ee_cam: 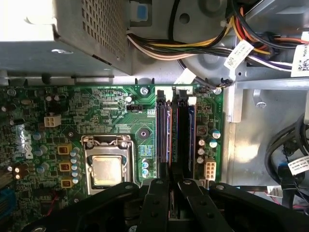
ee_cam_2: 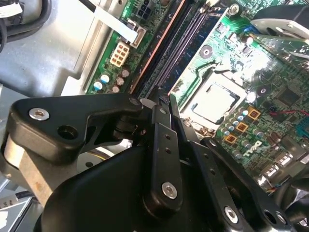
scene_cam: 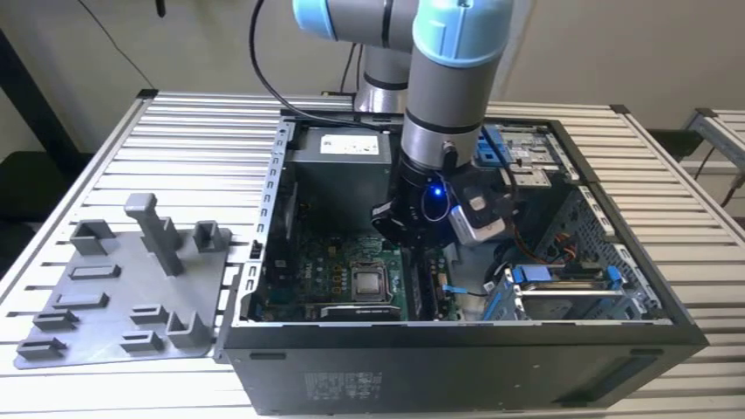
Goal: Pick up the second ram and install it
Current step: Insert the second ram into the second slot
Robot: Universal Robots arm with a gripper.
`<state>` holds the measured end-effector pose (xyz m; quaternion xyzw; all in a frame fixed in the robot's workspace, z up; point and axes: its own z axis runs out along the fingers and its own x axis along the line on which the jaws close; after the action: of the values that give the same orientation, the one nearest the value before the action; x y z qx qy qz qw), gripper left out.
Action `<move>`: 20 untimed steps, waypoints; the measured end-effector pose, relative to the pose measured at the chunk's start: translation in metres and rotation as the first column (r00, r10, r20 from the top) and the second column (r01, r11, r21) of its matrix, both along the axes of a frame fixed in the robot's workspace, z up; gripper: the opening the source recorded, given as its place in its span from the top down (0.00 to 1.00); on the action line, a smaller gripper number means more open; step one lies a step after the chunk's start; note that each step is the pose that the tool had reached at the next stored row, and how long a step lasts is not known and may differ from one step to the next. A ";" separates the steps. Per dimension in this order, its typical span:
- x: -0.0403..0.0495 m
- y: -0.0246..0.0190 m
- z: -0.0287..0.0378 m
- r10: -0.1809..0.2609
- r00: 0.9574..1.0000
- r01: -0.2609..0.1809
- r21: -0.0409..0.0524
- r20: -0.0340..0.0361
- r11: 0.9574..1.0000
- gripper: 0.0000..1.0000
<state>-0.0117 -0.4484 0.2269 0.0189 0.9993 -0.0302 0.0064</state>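
While the arm (scene_cam: 448, 105) is reaching down into the open case (scene_cam: 466, 345), the gripper (ee_cam: 170, 186) is hanging just above the RAM slots (ee_cam: 173, 133) beside the CPU socket (ee_cam: 107, 166). Its fingers (ee_cam_2: 161, 145) are sitting almost together, pinching a thin board edge (ee_cam_2: 174, 108), apparently the ram. That stick is standing over the slots, near the motherboard (ee_cam: 111, 116) edge by the cables (ee_cam: 193, 46). 1 grey fixture plate (scene_cam: 122, 288) is lying outside the case on the table (scene_cam: 209, 113).
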 end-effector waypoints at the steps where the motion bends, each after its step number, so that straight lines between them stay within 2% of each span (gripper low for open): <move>1: 0.0000 0.0004 -0.0003 0.000 1.000 0.000 0.000 0.000 1.000 0.86; 20: -0.0007 0.0007 -0.0022 0.001 1.000 -0.001 0.000 0.000 1.000 0.86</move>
<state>-0.0124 -0.4477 0.2247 0.0182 0.9994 -0.0303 0.0065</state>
